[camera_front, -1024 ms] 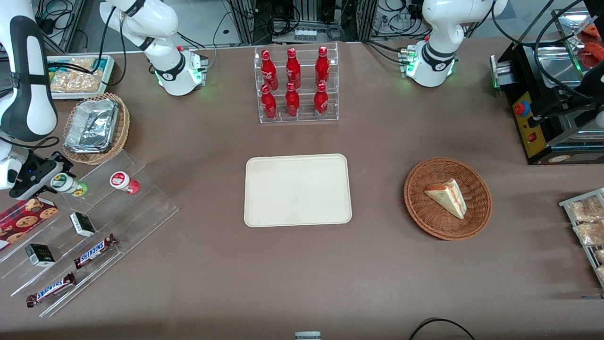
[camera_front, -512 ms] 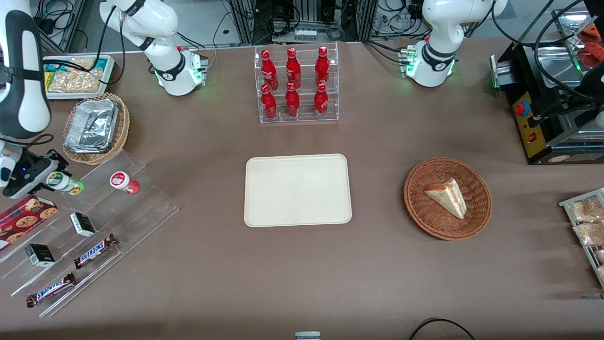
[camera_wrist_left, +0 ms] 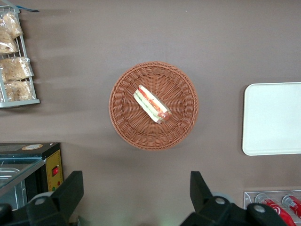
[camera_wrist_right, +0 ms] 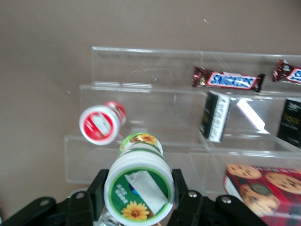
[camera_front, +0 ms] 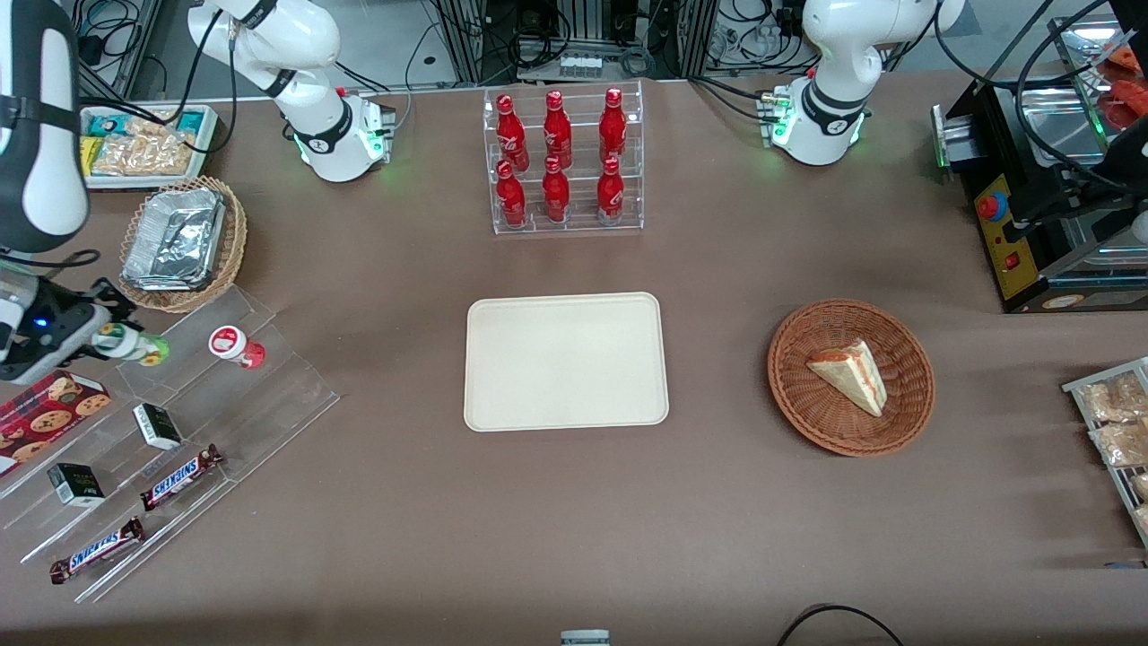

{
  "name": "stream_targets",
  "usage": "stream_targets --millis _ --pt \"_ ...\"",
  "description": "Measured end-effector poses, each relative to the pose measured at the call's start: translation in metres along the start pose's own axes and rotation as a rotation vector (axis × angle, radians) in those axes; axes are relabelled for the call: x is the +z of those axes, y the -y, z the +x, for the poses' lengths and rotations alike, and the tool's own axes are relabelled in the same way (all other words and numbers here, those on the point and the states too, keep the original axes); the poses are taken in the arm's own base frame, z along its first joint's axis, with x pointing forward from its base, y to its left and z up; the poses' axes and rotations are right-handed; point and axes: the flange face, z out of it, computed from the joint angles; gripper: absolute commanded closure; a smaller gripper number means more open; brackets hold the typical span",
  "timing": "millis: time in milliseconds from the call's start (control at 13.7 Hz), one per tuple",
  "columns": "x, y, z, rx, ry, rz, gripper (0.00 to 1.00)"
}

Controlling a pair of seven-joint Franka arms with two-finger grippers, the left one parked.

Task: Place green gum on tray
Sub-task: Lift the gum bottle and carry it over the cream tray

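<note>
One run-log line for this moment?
gripper | shut on green gum | above acrylic snack stand | tray bare

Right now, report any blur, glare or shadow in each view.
Right wrist view: the claw holds the green gum, mildly soft; glare streak on the acrylic rack. Front view: sharp, soft shadows on the table. Left wrist view: even light, tray cropped.

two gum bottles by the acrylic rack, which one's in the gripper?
The green gum: the gripper is shut on it above the rack. The red gum bottle sits free on the rack, untouched.
</note>
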Motion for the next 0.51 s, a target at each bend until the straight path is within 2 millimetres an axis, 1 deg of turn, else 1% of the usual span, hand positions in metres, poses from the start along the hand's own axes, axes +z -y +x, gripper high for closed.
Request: stream_targets --millis 293,512 --pt "-0.001 0.049 0.061 0.101 0.024 0.014 1.00" --pt "0.005 0.094 0.107 0.206 0.048 0.018 1.00"
